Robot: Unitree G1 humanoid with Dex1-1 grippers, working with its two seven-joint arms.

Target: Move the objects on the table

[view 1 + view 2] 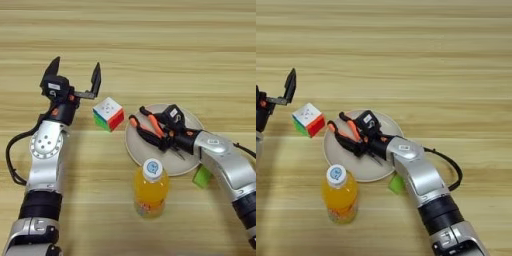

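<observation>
I see right gripper (150, 131) clamped on orange-handled pliers (152, 127) over beige plate (187, 165), its fingers partly hidden by the handles | left gripper (75, 75) spread wide, empty, just behind puzzle cube (108, 114) | orange-drink bottle (150, 190) upright before plate | green block (202, 176) half hidden behind right forearm | wooden table (175, 50)

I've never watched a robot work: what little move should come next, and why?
Probably the right hand should open and back away: it is shut on the pliers, which already lie over the plate. The left hand hovers open beside the cube.
</observation>
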